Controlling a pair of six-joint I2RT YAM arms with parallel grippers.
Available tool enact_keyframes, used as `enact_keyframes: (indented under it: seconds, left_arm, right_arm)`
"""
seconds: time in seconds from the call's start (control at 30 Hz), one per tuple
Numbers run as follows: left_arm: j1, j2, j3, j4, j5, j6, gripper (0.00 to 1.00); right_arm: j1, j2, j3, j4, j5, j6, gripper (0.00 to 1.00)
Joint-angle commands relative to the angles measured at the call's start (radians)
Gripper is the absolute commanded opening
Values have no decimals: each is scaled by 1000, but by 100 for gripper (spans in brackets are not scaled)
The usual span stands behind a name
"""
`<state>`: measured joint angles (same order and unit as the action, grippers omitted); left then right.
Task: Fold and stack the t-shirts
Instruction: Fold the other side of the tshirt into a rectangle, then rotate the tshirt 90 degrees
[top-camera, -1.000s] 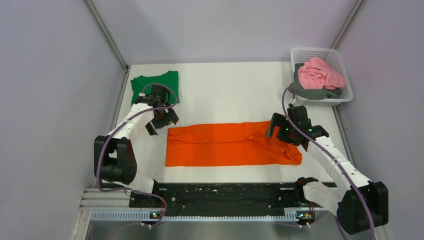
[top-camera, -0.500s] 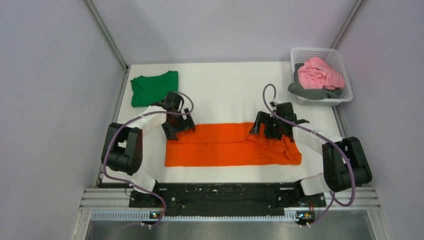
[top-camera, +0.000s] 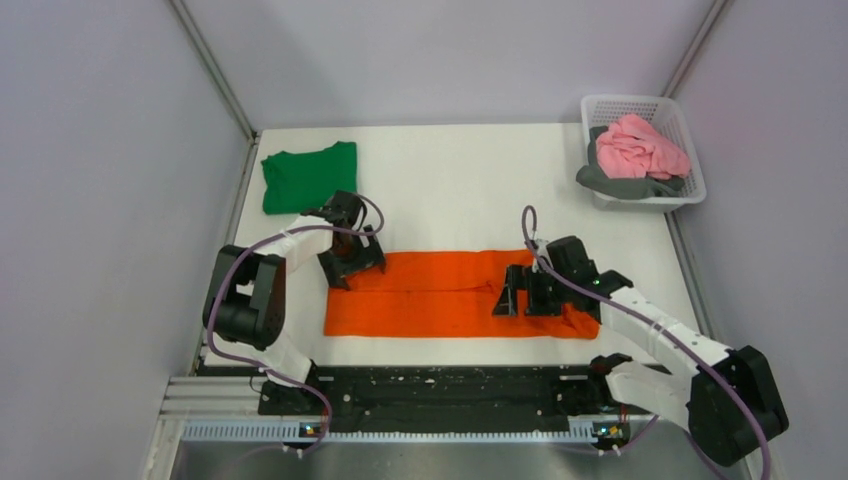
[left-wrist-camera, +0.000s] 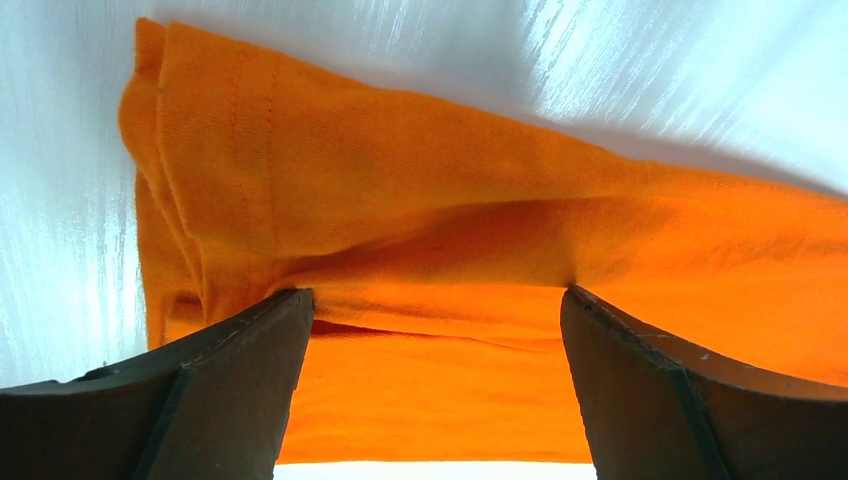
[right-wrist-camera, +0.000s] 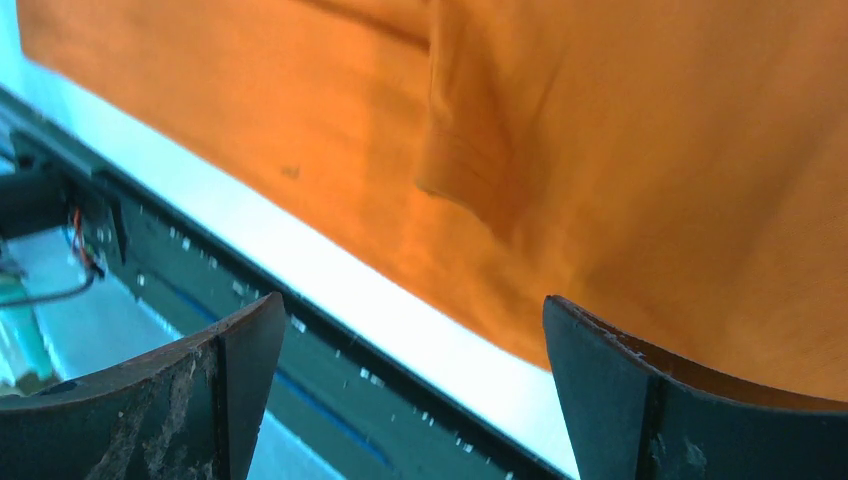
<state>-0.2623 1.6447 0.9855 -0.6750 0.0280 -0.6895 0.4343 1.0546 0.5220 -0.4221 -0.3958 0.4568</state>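
The orange t-shirt (top-camera: 440, 295) lies folded into a long strip across the table's middle. My left gripper (top-camera: 352, 262) is open, its fingertips pressing down on the strip's far left corner; the left wrist view shows the cloth (left-wrist-camera: 430, 230) bunched between its fingers (left-wrist-camera: 240, 370). My right gripper (top-camera: 525, 297) is open and empty above the strip's right part; the right wrist view shows orange cloth (right-wrist-camera: 620, 150) and the near table edge. The green t-shirt (top-camera: 307, 174) lies folded at the far left.
A white basket (top-camera: 690, 190) at the far right holds a pink garment (top-camera: 640, 145) on a grey one (top-camera: 600, 180). The black base rail (top-camera: 440, 390) runs along the near edge. Grey walls close in both sides.
My right gripper moved nearer and left over the strip's right part. The left gripper moved down to the far left corner, and the strip's left end shifted slightly left.
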Motion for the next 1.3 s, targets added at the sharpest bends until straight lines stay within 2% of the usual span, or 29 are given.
enact_keyframes:
  seconds: [0.0,0.1,0.2,0.33,0.47,0.6,0.7,0.87,1.07,1.27]
  left_arm:
    - [8,2,-21,-24,-69,-3,99]
    - [8,-1,-22,-32,-76,-1,99]
    - [8,-6,-21,-32,-76,-2,99]
    - [8,-8,-23,-22,-65,-4,99]
    - [8,-5,-25,-21,-59,-9,99]
    - [7,-21,-52,2,-34,-18,99]
    - [0,-35,-75,23,32,-32,99]
    - [-39,-70,-96,39,36,-76,99]
    - [-119,-53,-79,42,49,-132,99]
    - [-188,-11,-26,38,52,-198,99]
  right_arm:
    - [78,-54,-3,-130,-57,1,99]
    - [102,-87,23,-192,-72,-14,99]
    - [101,-139,60,-175,-25,-13,99]
    - [102,-148,87,-119,179,95,99]
    - [98,-75,54,-18,325,189,99]
    - [84,61,40,53,453,253,99]
    - [30,197,59,90,425,264,99]
    - [-76,392,91,237,344,241,99]
    - [-123,674,344,373,319,142,99]
    - [-154,994,705,388,214,101,99]
